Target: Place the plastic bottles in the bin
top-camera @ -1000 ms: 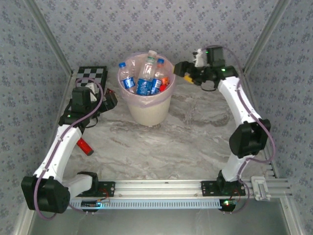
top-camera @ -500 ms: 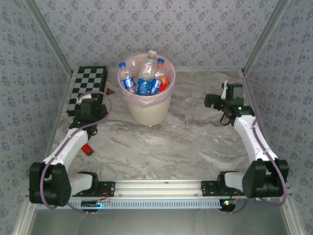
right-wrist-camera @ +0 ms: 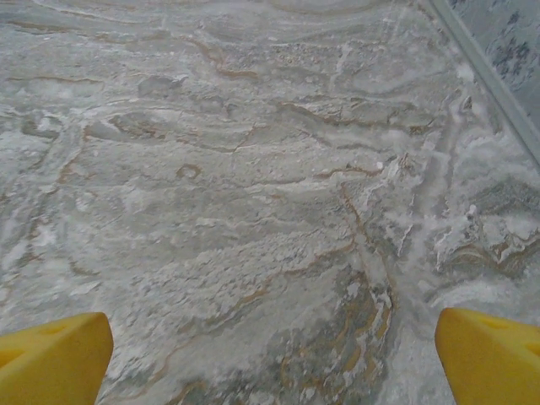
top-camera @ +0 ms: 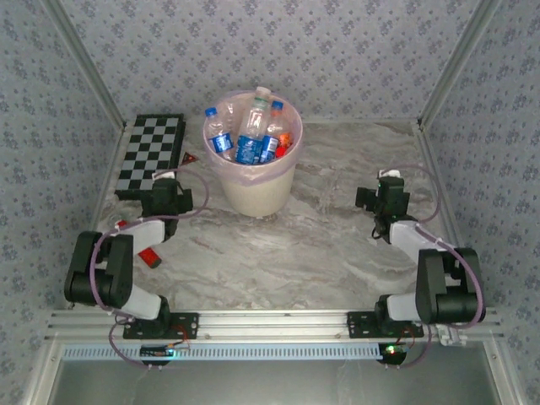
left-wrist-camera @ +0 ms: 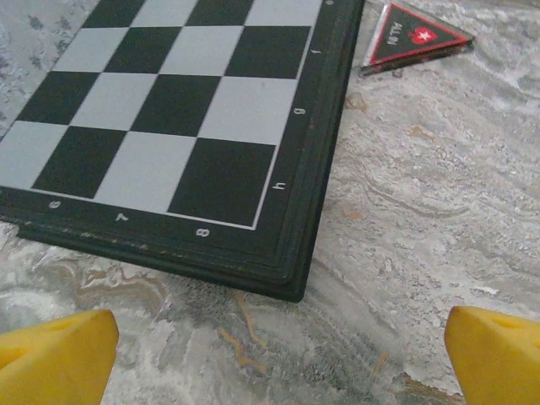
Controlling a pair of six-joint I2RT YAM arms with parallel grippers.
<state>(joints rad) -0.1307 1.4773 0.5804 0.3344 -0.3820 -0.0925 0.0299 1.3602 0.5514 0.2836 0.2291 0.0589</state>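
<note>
The bin (top-camera: 253, 187), a cream bucket with a pink liner, stands at the back middle of the table. Several plastic bottles (top-camera: 251, 133) with blue and red labels stick up inside it. My left gripper (top-camera: 165, 186) rests low at the left of the bin, open and holding nothing. In the left wrist view its yellow fingertips (left-wrist-camera: 56, 359) stand wide apart over bare marble, the gripper (left-wrist-camera: 278, 371) just short of the board's corner. My right gripper (top-camera: 386, 192) sits low at the right, open; its fingertips (right-wrist-camera: 494, 356) frame bare tabletop around the gripper (right-wrist-camera: 270, 367).
A black-and-white chequered board (top-camera: 152, 150) (left-wrist-camera: 194, 126) lies at the back left. A small triangular red-edged object (top-camera: 187, 159) (left-wrist-camera: 413, 38) lies beside it. Another red object (top-camera: 149, 256) lies by the left arm. The enclosure wall's foot (right-wrist-camera: 485, 67) runs along the right.
Both arms have pulled back from the bin and folded down toward their bases. The right gripper left the bin's rim; the left came to rest by the board's corner. Both stayed open.
</note>
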